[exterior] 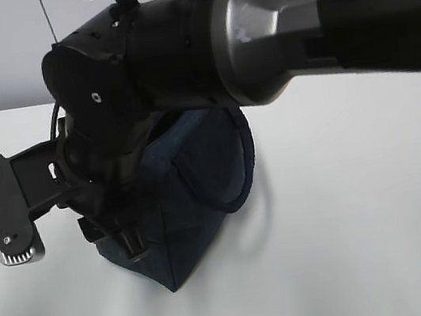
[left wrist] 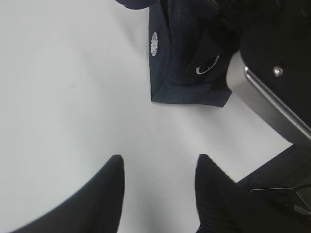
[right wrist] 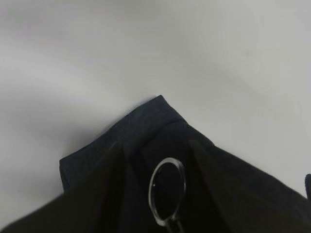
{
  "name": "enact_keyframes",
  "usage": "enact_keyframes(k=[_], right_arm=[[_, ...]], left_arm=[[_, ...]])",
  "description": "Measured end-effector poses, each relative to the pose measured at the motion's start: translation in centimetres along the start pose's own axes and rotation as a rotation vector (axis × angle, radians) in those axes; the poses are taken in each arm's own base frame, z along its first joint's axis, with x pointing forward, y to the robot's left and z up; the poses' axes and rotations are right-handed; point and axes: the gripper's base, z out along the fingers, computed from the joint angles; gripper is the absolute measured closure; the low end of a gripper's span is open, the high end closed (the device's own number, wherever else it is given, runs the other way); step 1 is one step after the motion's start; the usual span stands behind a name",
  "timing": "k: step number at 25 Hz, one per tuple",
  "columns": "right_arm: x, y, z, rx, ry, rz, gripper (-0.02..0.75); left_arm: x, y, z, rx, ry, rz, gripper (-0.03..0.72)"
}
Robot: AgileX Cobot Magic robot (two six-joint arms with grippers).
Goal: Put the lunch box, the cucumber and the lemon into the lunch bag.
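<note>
Bag (exterior: 201, 199) stands mid-desk (exterior: 380, 219), behind right arm. Ring pull (right wrist: 167, 191) lies between right fingers (right wrist: 97, 194); grip on it unclear. Left fingers (left wrist: 104, 194) apart, empty, over bare desk near bag's logo (left wrist: 155, 43).

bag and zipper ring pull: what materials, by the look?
Lunch bag: looks like woven fabric, dark navy and matte; it creases softly and a faint weave shows in the left wrist view. Ring pull: probably metal, silvery and glossy, with a bright glint along a thin rim; coated plastic can't be ruled out.
</note>
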Motion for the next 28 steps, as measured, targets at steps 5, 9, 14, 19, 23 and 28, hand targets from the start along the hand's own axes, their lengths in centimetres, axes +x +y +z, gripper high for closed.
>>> enact_keyframes(k=[5, 9, 14, 19, 23, 28], right_arm=[[0.2, 0.2, 0.0, -0.019, 0.018, -0.002, 0.501], [0.3, 0.3, 0.0, -0.038, 0.029, 0.002, 0.515], [0.4, 0.5, -0.5, -0.086, 0.058, 0.001, 0.526], [0.2, 0.1, -1.5, -0.108, 0.072, 0.004, 0.526], [0.2, -0.1, -1.9, -0.113, 0.083, 0.002, 0.527], [0.6, 0.0, -1.9, -0.12, 0.121, -0.016, 0.526]], left_arm=[[0.0, 0.0, 0.0, -0.001, 0.0, 0.001, 0.363], [0.0, 0.0, 0.0, -0.001, 0.0, 0.001, 0.373], [0.0, 0.0, 0.0, -0.001, 0.0, 0.001, 0.379], [0.0, 0.0, 0.0, -0.002, -0.001, 0.001, 0.379], [0.0, 0.0, 0.0, -0.002, -0.001, 0.001, 0.385], [0.0, 0.0, 0.0, -0.002, -0.001, 0.001, 0.395]])
